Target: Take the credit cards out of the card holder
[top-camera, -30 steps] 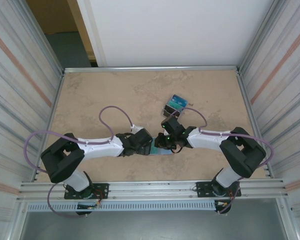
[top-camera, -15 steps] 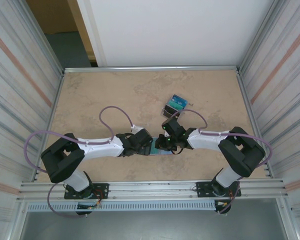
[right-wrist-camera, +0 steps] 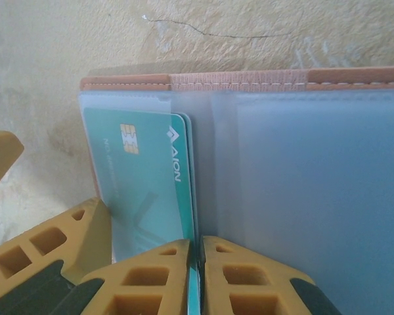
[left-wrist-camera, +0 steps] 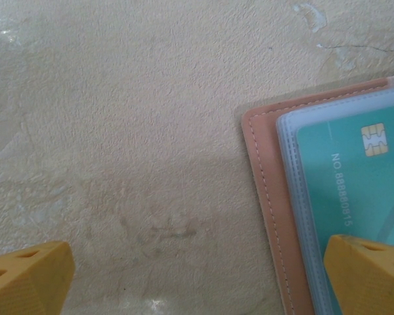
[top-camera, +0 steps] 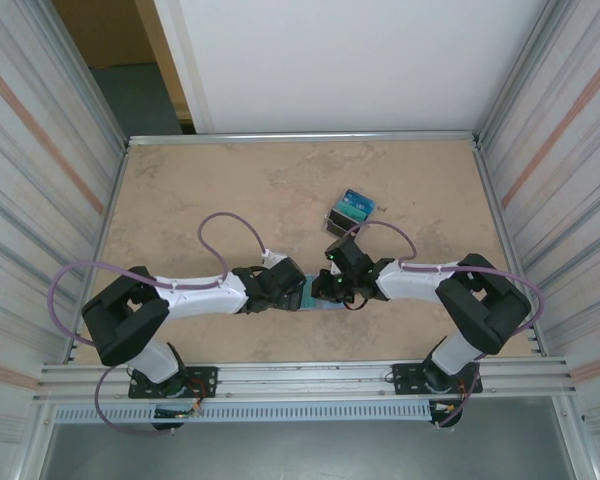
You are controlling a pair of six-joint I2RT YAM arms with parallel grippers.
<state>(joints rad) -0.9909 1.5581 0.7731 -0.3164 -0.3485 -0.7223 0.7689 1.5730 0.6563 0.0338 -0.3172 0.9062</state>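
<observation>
The salmon-pink card holder (right-wrist-camera: 236,82) is lying open and flat on the table (top-camera: 230,190) between the two arms, with its clear sleeves facing up. The right gripper (right-wrist-camera: 197,275) is pinching almost fully closed on the thin edge of one of the teal credit cards (right-wrist-camera: 144,190), which are sitting inside a sleeve pocket. The left gripper (left-wrist-camera: 197,252) is standing wide open and holding nothing, with one finger (left-wrist-camera: 368,269) over the holder's corner, probably pinning it. Some cards are lying out in the clear box behind the holder, but some pulling seems left to do.
</observation>
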